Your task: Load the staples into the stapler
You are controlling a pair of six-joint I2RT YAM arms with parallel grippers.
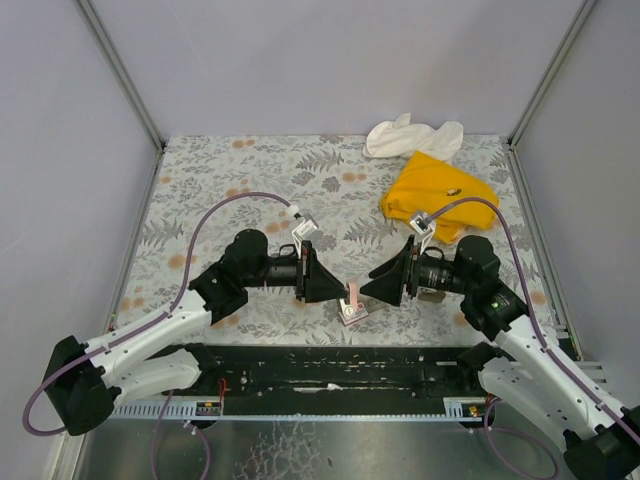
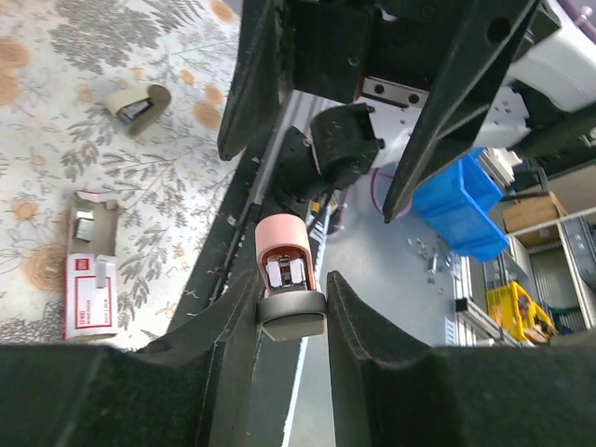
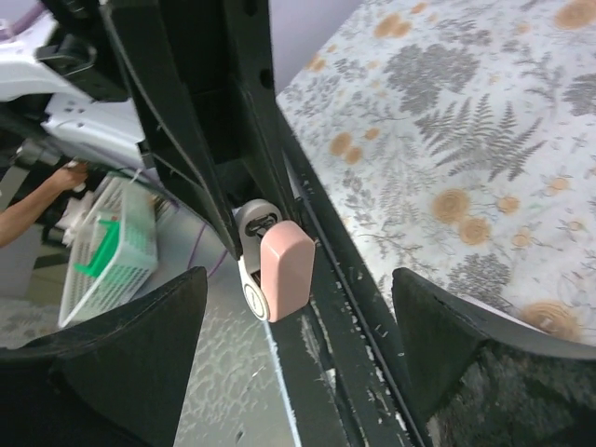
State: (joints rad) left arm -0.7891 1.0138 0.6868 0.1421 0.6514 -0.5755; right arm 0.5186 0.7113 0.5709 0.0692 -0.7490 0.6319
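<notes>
My left gripper (image 1: 338, 285) (image 2: 293, 298) is shut on the stapler (image 2: 284, 256), a small pink one with a grey base, and holds it high above the table. The stapler (image 1: 353, 291) (image 3: 284, 265) points its open pink end toward the left wrist camera, with metal showing inside. My right gripper (image 1: 368, 287) (image 3: 298, 307) faces it from the right with its fingers wide open and apart from the stapler. The staples' white box (image 2: 88, 289) (image 1: 350, 316) lies flat on the table below the stapler. Its tan inner piece (image 2: 135, 102) lies farther right.
A yellow cloth (image 1: 435, 190) and a white cloth (image 1: 410, 135) lie at the back right of the fern-patterned table (image 1: 250, 180). A black rail (image 1: 320, 365) runs along the near edge. Off the table stand a blue bin (image 2: 461, 200) and a green basket (image 3: 112, 251).
</notes>
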